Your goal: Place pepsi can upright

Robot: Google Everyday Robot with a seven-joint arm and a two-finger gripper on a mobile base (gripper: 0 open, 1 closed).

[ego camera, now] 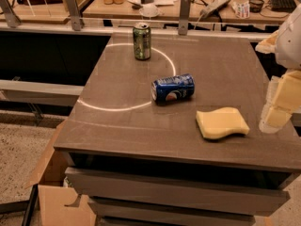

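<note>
The pepsi can [173, 88] is dark blue with a red-white-blue logo. It lies on its side near the middle of the grey counter top [117, 126], its silver top facing left. My gripper [276, 109] hangs at the right edge of the view, above the counter's right side. It is well to the right of the can, apart from it, and holds nothing that I can see.
A green-and-silver can [141, 41] stands upright at the back of the counter. A yellow sponge [222, 123] lies front right, between the pepsi can and my gripper. Cluttered desks [197, 4] stand behind a rail. Drawers sit below the counter's front edge.
</note>
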